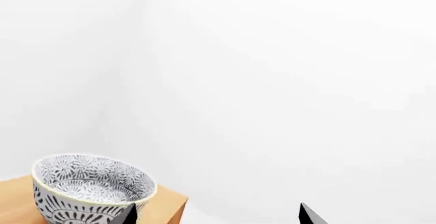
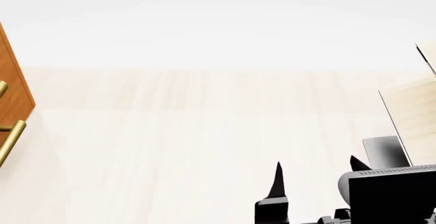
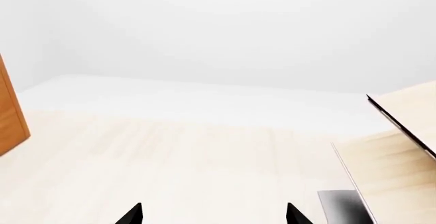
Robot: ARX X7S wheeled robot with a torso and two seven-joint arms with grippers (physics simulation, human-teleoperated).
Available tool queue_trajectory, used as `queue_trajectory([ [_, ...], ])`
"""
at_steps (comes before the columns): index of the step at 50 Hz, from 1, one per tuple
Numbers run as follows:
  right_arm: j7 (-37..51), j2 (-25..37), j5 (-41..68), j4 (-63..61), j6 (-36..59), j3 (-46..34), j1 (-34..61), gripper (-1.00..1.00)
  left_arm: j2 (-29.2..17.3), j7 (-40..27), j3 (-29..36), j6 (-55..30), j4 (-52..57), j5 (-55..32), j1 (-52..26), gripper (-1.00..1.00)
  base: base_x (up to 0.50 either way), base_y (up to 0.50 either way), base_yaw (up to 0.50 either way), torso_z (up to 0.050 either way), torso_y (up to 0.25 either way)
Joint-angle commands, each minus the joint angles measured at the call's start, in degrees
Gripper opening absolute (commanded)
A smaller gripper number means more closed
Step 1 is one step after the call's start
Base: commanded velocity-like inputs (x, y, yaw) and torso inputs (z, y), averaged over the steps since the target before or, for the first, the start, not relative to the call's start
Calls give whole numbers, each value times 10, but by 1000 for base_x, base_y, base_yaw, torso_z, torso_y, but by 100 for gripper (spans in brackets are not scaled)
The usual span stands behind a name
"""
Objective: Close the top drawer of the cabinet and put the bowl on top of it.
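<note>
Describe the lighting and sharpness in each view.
Left wrist view: flat, bright light, the bowl sharp, with almost no shadow. Head view: washed-out pale floor, the cabinet edge crisp. Right wrist view: even, glare-free, walls nearly featureless.

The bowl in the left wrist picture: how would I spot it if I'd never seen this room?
Look for the orange-brown wooden surface against the plain white walls. The bowl stands upright on it, near its corner. It is round and deep, white with fine grey speckles inside and out, the only patterned thing in view.
</note>
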Motion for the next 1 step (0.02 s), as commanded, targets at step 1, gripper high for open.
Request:
queue_trajectory([
  [1,-10,3,-7,3,-10,3,-12,100,12,-23,-94,-57,102,-42,84,100,0,0,0,0,0],
])
